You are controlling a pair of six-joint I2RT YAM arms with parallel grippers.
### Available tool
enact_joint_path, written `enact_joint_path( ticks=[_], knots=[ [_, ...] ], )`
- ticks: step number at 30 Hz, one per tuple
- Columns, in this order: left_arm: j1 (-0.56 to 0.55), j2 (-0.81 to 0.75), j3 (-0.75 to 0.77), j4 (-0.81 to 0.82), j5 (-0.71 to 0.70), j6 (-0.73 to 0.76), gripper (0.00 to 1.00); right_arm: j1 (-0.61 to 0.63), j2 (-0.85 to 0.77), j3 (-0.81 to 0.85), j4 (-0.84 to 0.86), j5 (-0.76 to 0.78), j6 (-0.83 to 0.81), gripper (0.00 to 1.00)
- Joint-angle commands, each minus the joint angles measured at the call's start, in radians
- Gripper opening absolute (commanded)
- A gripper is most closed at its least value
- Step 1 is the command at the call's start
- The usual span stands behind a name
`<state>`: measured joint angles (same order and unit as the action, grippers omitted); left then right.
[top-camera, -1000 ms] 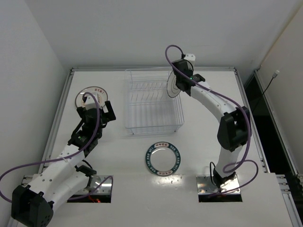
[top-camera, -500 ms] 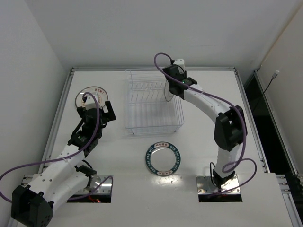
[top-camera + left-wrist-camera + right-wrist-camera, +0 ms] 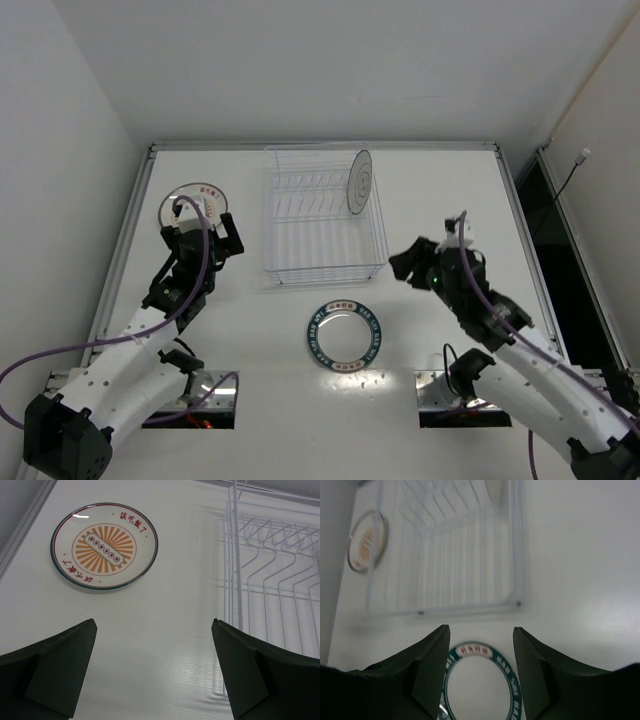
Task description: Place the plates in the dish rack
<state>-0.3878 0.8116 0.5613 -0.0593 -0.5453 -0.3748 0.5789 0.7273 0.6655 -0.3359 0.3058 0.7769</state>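
Left arm [image 3: 150,320] stretches forward from its base, the left hand [image 3: 203,228] empty, its fingers [image 3: 55,675] spread wide apart. Right arm [image 3: 520,345] sits folded low near its base, the right hand [image 3: 415,265] angled down and leftward, its fingers [image 3: 427,675] parted, gripping nothing.

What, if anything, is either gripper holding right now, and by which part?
Nothing is held: the left gripper and the right gripper are both open and empty, clear of the sunburst plate and the teal-rimmed plate.

A white table [image 3: 440,190] edged by a metal rail [image 3: 220,146] stands between pale walls [image 3: 300,60].
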Motion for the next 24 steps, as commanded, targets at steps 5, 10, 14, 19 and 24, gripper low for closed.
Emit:
enact_joint_path(
  ticks=[5,10,14,19,24],
  knots=[
    [-0.010,-0.026,0.026,0.012,-0.008,-0.004,1.00,0.013,-0.305,-0.557,0.119,-0.302,0.470,0.51],
    [-0.010,-0.026,0.026,0.012,-0.008,-0.004,1.00,0.073,-0.359,-0.775,0.211,-0.347,0.623,0.52],
    [-0.010,-0.026,0.026,0.012,-0.008,-0.004,1.00,0.119,-0.296,-0.863,0.349,-0.358,0.677,0.54],
    [-0.010,-0.017,0.026,0.012,-0.008,-0.004,1.00,0.180,-0.123,-0.863,0.468,-0.326,0.699,0.54],
    [-0.010,-0.017,0.026,0.012,-0.008,-0.004,1.00,0.243,-0.104,-0.831,0.421,-0.263,0.719,0.50]
  ],
)
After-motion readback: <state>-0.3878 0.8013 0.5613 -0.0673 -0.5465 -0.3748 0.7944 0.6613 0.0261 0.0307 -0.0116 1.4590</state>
